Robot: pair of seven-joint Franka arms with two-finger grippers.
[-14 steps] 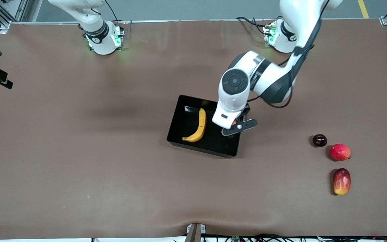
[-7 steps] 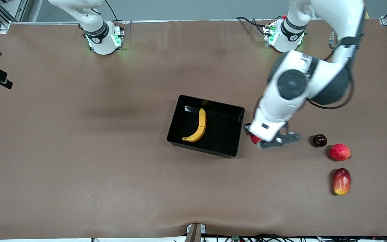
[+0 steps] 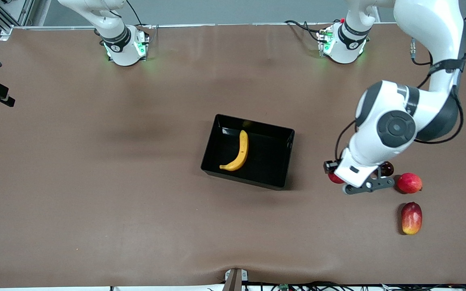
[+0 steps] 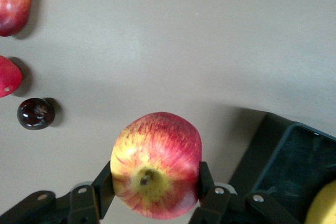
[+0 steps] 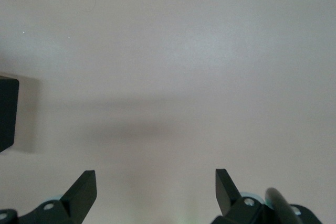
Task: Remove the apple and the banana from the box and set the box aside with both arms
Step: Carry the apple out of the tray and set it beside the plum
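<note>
Elbow bent high, my left arm reaches out from its base and curls down toward its own end of the table, with the left gripper (image 3: 343,182) hanging over bare tabletop between the box (image 3: 287,158) and the loose fruit. From the left wrist view I see its fingers (image 4: 206,178) clamped on either side of the apple (image 4: 156,164), red-streaked skin up, yellowish stem end facing the camera. The box sits well apart from that gripper, toward the right arm's end, with the banana (image 3: 238,151) lying inside it. Just beside the gripper, toward the left arm's end, are a dark round fruit (image 4: 35,113), a red fruit (image 3: 409,182) and a mango (image 3: 411,218). My right arm waits; the right gripper (image 5: 156,192) hangs over bare table, fingers spread wide, nothing between them.
</note>
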